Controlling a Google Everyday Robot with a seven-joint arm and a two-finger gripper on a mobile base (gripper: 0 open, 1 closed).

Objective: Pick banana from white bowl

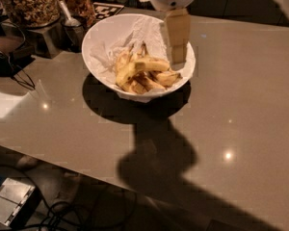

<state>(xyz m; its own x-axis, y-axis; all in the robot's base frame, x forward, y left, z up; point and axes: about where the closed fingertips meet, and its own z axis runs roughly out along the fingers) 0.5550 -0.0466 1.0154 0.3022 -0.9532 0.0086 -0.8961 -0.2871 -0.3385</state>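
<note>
Camera view: your gripper [177, 57] hangs over the bowl [97, 44], off to the right of the banana [143, 65]; open or closed, can't tell.

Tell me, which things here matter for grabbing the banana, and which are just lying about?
Needed: the plump banana, the white bowl holding it, the end effector hanging over the bowl's right side.
Lying about: slimmer bananas, nut jar, cables.

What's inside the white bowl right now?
The white bowl holds the banana lying on slimmer bananas, over crumpled white paper. The gripper hangs over its right rim, covering part of the inside there.
</note>
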